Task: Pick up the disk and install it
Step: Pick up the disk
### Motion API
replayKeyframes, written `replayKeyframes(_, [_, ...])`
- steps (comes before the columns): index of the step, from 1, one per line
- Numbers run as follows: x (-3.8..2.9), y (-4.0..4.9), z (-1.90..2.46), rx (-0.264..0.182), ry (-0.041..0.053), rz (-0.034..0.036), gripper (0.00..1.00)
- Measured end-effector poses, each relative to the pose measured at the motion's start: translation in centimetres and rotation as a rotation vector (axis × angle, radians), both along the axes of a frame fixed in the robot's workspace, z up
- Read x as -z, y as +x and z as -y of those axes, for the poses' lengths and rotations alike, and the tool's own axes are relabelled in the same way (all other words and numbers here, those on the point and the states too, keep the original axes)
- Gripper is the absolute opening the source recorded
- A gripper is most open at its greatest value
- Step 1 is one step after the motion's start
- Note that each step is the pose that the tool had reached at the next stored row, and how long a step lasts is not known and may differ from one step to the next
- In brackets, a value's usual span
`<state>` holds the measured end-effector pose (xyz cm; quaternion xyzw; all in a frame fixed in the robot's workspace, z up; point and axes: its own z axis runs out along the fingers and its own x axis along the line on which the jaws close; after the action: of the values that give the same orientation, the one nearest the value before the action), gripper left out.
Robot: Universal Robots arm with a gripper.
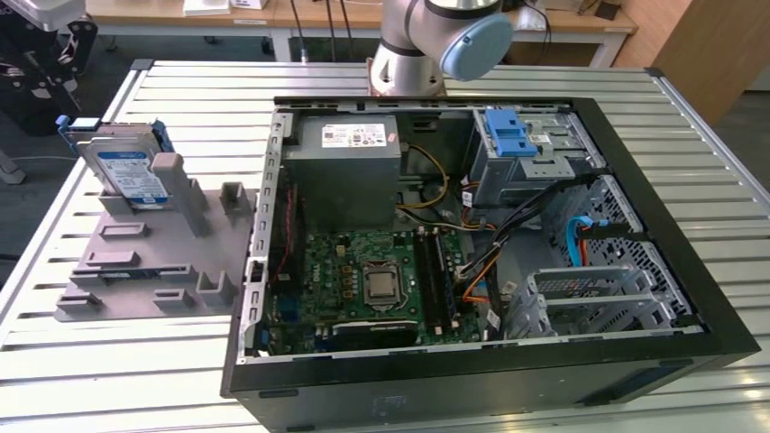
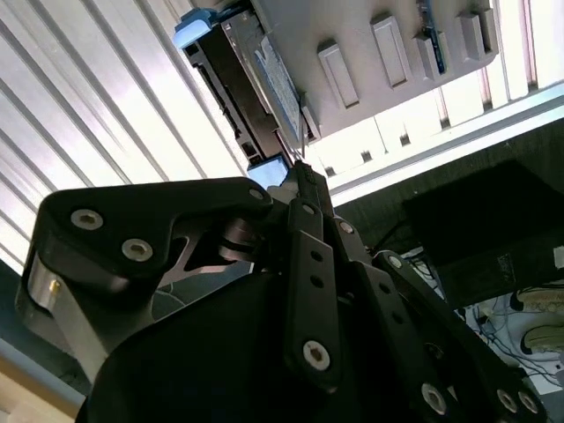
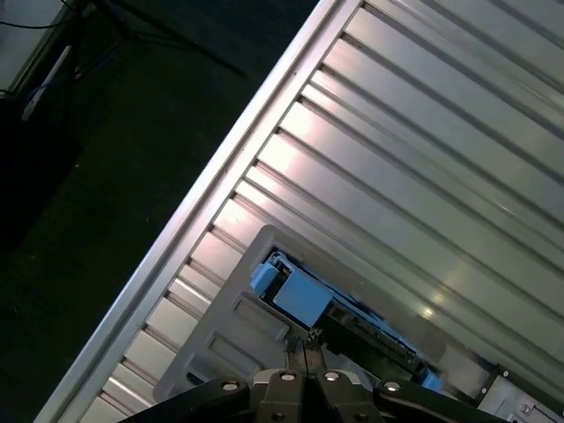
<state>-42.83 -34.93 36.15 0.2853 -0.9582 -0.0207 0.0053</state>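
On the ribbed metal table [image 1: 96, 379], your disk [image 1: 126, 171] stood on edge in a grey holder [image 1: 132, 262] at the exterior view's left of the open computer case [image 1: 481, 383], likely so its top could be pinched, while your gripper [image 3: 306, 342] hung over it, clenched and empty.
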Motion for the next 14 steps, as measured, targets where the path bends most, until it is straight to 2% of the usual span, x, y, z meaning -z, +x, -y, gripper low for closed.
replayKeyframes(14, [0.0,0.0,0.0,-0.074,0.0,0.0001,0.11])
